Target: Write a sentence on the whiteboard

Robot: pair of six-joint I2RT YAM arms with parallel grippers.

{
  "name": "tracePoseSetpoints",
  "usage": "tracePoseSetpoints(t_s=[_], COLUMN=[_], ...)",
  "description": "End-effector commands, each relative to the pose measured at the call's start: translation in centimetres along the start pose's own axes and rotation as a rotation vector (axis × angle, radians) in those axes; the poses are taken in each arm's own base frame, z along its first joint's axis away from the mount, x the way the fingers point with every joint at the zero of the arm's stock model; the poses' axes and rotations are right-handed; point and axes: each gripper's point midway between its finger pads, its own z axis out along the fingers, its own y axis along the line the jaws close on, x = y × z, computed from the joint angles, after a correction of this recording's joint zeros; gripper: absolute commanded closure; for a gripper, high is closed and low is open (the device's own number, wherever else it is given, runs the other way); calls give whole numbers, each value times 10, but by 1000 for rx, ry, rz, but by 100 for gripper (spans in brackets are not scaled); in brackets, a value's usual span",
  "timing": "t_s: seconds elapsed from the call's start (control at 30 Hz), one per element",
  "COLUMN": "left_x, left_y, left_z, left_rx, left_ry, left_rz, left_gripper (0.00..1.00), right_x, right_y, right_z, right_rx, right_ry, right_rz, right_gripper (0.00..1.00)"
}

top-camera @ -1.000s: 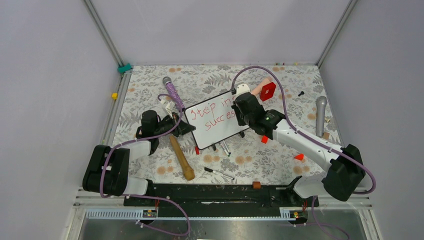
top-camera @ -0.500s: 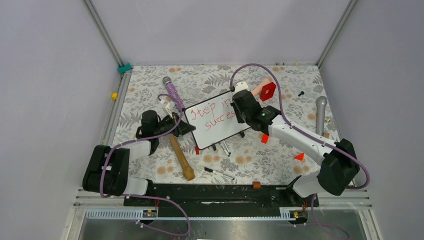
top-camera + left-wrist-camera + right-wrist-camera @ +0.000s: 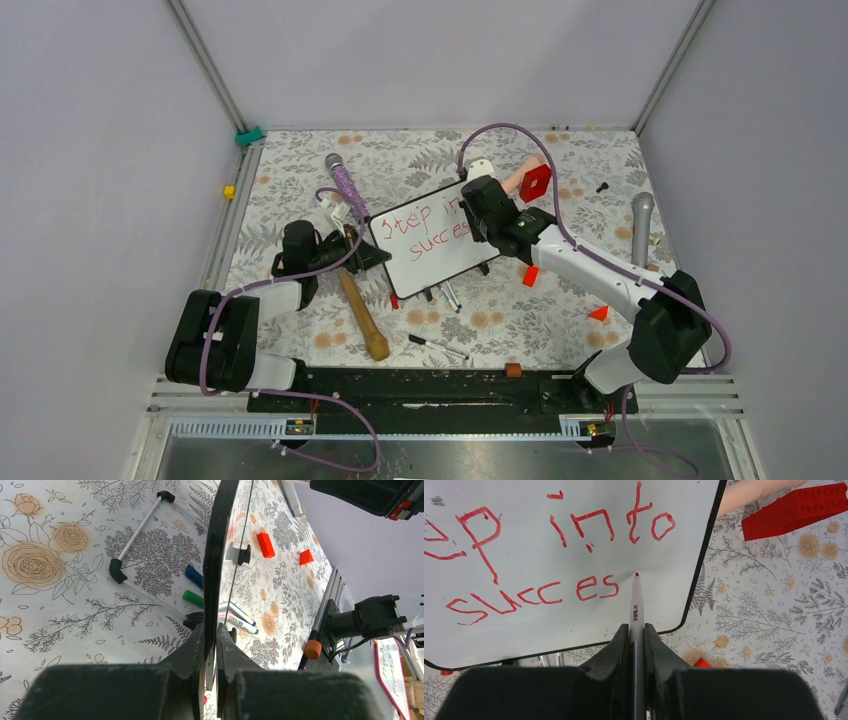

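Observation:
The whiteboard is tilted up in the middle of the floral table, and my left gripper is shut on its left edge. The left wrist view shows the black frame edge-on between the fingers of that gripper. The sentence in red so reads "step into" above "succes". My right gripper is shut on a white red-tipped marker. Its tip is at the board just right of the last "s". From above, the right gripper covers the board's right end.
Markers lie under the board's near edge, with a black pen nearer me. A wooden stick lies left of the board. A purple microphone, a red block and a grey microphone lie around it.
My right arm has shifted a little to the left, carrying the marker along the board. The left arm and the board have not moved.

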Motion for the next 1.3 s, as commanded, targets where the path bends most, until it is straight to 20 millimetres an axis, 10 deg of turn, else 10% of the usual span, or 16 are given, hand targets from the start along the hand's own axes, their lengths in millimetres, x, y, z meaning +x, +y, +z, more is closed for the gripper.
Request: tracePoseSetpoints(t_s=[0.0,1.27], left_x=[-2,-2], left_y=[28,28], left_z=[0,0], left_rx=[-128,-128], left_ry=[-16,-17], left_rz=[1,4], left_gripper=[100,100], right_x=[-21,-1], right_y=[-8,9], right_z=[2,3], right_rx=[41,-63], right_ry=[-46,-13], right_rz=[24,15], right_gripper=[100,100])
